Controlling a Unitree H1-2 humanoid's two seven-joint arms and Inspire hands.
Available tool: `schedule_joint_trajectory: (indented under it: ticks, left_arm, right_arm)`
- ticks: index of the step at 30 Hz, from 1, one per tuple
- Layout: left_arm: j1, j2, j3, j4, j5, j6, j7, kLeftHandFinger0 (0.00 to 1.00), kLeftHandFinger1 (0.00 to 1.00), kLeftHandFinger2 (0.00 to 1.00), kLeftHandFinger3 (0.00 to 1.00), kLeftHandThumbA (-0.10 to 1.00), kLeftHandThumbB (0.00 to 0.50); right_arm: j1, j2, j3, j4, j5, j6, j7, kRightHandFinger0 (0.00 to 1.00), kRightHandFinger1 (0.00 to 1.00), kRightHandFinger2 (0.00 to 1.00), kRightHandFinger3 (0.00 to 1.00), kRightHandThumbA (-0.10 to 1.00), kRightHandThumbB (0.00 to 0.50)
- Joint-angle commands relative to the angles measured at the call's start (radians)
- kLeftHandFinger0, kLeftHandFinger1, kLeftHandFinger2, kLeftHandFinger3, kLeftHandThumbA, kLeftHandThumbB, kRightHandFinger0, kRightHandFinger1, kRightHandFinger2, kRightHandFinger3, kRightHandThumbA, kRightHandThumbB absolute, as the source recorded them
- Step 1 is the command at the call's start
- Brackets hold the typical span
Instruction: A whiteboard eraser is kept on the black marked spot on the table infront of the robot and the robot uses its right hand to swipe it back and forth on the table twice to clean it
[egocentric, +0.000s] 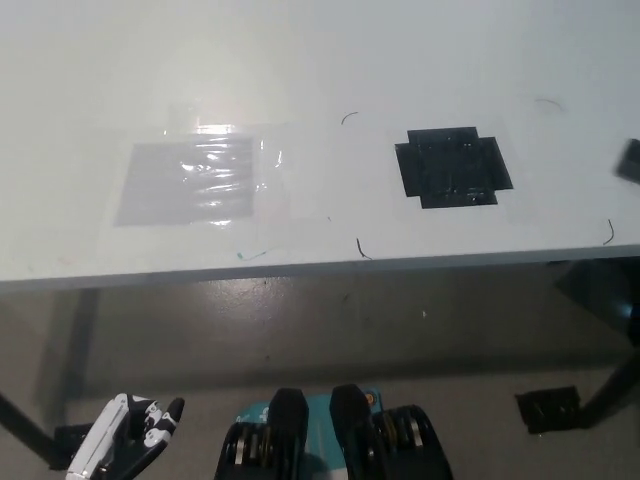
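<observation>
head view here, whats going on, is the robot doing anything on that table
The right hand is moving an eraser right now. The white table shows a bare black marked spot and a shiny taped patch. Only the eraser's end is visible, at the right edge. The white left hand rests low at the lower left; the right hand is out of view.

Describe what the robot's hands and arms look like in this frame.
Only the left hand shows clearly: white shell segments with black fingertips and dark gaps between them, at the lower left. The right hand is not identifiable; a dark blurred sliver sits at the right edge. No cables or markings visible.
</observation>
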Motion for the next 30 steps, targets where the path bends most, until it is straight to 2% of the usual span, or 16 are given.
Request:
schedule_joint_trajectory:
  ticks: [1,2,3,4,5,7,8,11,14,18,22,24,26,27,29,30]
  left_arm:
    - [-0.006,0.015,0.007,-0.017,0.005,-0.01,0.003,0.0,0.0,0.0,0.0,0.61,0.299]
    - [-0.006,0.015,0.007,-0.017,0.004,-0.01,0.002,0.0,0.0,0.0,0.0,0.61,0.299]
    - [-0.006,0.014,0.008,-0.017,0.004,-0.01,0.002,0.0,0.0,0.0,0.0,0.61,0.299]
    - [-0.007,0.014,0.008,-0.016,0.002,-0.011,0.002,0.0,0.0,0.0,0.0,0.6,0.298]
    - [-0.004,0.013,0.01,-0.017,-0.01,-0.013,-0.002,0.0,0.0,0.0,0.0,0.58,0.293]
    - [-0.001,0.015,0.012,-0.018,-0.012,-0.014,-0.003,0.0,0.0,0.0,0.0,0.58,0.293]
    - [0.001,0.015,0.012,-0.017,-0.014,-0.018,-0.004,0.0,0.0,0.0,0.0,0.58,0.292]
    - [0.003,0.014,0.011,-0.02,-0.013,-0.018,-0.004,0.0,0.0,0.0,0.0,0.58,0.291]
    - [0.004,0.013,0.011,-0.021,-0.01,-0.02,-0.002,0.0,0.0,0.0,0.0,0.57,0.294]
    - [0.001,0.015,0.013,-0.016,-0.012,-0.021,-0.003,0.0,0.0,0.0,0.0,0.57,0.294]
    - [0.001,0.016,0.014,-0.021,-0.014,-0.011,-0.003,0.0,0.0,0.0,0.0,0.57,0.304]
    - [0.0,0.018,0.013,-0.022,-0.011,-0.019,-0.003,0.0,0.0,0.0,0.0,0.57,0.297]
    - [0.002,0.019,0.015,-0.026,-0.02,-0.011,-0.007,0.0,0.0,0.0,0.0,0.57,0.293]
    - [0.002,0.02,0.015,-0.028,-0.017,-0.006,-0.006,0.0,0.0,0.0,0.0,0.57,0.302]
    - [-0.001,0.021,0.019,-0.021,-0.015,-0.015,-0.002,0.0,0.0,0.0,0.0,0.57,0.303]
    - [0.002,0.025,0.021,-0.026,-0.004,-0.017,0.003,0.0,0.0,0.0,0.0,0.58,0.299]
  right_arm:
    - [-0.078,0.151,0.003,-0.038,0.023,0.003,0.026,0.24,0.34,0.43,0.49,0.58,0.132]
    - [-0.087,0.169,-0.002,-0.037,0.029,0.007,0.024,0.03,0.06,0.22,0.33,0.48,0.09]
    - [-0.098,0.191,-0.004,-0.033,0.034,0.004,0.027,0.01,0.01,0.18,0.25,0.28,0.064]
    - [-0.106,0.203,-0.003,-0.03,0.035,-0.002,0.03,0.0,0.06,0.25,0.28,0.19,0.049]
    - [-0.117,0.227,0.003,-0.039,0.032,-0.003,0.047,0.0,0.25,0.52,0.4,0.07,0.008]
    - [-0.132,0.256,0.012,-0.043,0.024,-0.008,0.052,0.08,0.42,0.67,0.45,0.07,0.004]
    - [-0.141,0.272,0.011,-0.046,0.027,-0.004,0.061,0.03,0.39,0.66,0.42,0.05,0.013]
    - [-0.174,0.321,0.008,-0.038,0.029,0.008,0.074,0.01,0.49,0.82,0.71,0.1,0.02]
    - [-0.185,0.336,0.015,-0.02,0.018,-0.001,0.073,0.1,0.64,0.95,1.0,0.11,0.001]
    - [-0.189,0.343,0.019,0.001,0.011,0.014,0.064,0.2,0.72,1.0,1.0,0.11,0.001]
    - [-0.159,0.316,0.018,-0.002,0.011,0.0,0.062,0.15,0.65,0.93,0.98,0.02,0.004]
    - [-0.157,0.31,0.027,0.013,-0.001,0.014,0.057,0.17,0.68,0.98,1.0,0.01,0.0]
    - [-0.143,0.291,0.038,0.017,-0.01,0.013,0.054,0.34,0.84,1.0,1.0,0.01,0.008]
    - [-0.139,0.282,0.043,0.018,-0.013,0.01,0.054,0.41,0.81,0.95,0.93,0.03,0.015]
    - [-0.132,0.259,0.059,0.03,-0.025,0.01,0.05,0.35,0.69,0.76,0.74,0.11,0.032]
    - [-0.132,0.239,0.091,0.038,-0.054,0.043,0.051,0.5,0.84,0.92,0.89,0.12,0.008]
